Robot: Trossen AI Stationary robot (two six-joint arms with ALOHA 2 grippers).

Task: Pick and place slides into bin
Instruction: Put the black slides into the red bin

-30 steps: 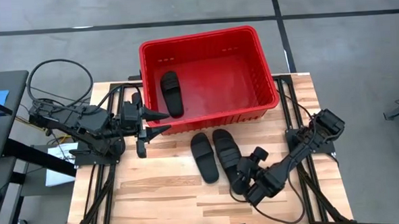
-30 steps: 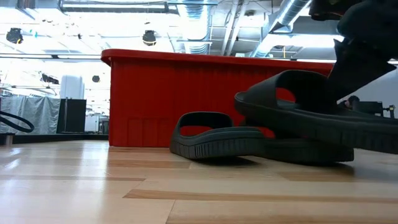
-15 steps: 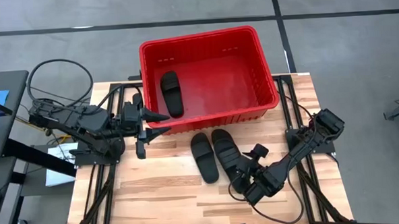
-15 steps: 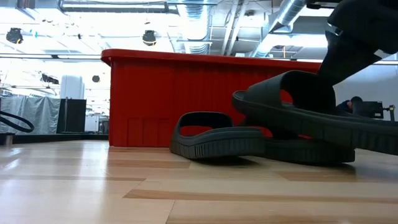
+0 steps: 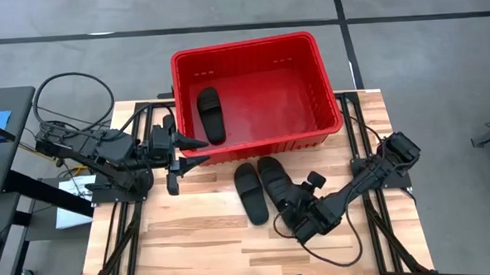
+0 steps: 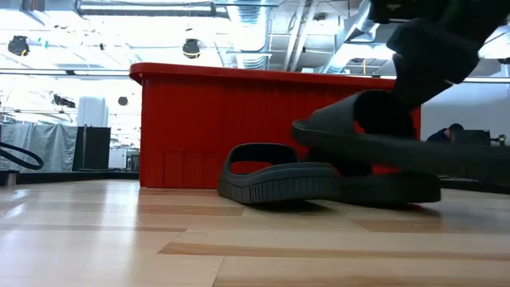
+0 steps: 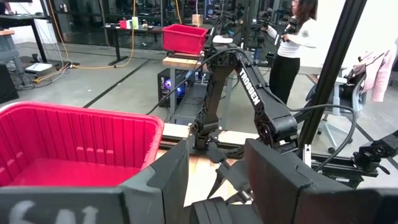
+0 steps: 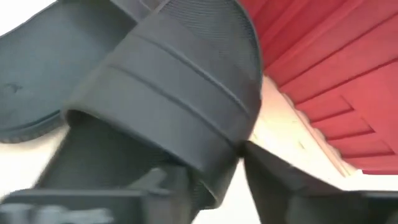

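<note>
The right gripper (image 5: 294, 214) pinches a slide (image 5: 278, 184) by its strap, lifted; next, carry it over the bin (image 5: 325, 68) rim (left gripper (image 5: 198, 152) spread, waiting).

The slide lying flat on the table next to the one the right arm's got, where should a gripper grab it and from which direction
Grip the slide by its wide strap, coming down from above with one finger slipped under the arch. The low view shows the strap standing up off the flat sole, with a gap beneath. The right gripper has the neighbouring slide, so approach from the left arm's side.
</note>
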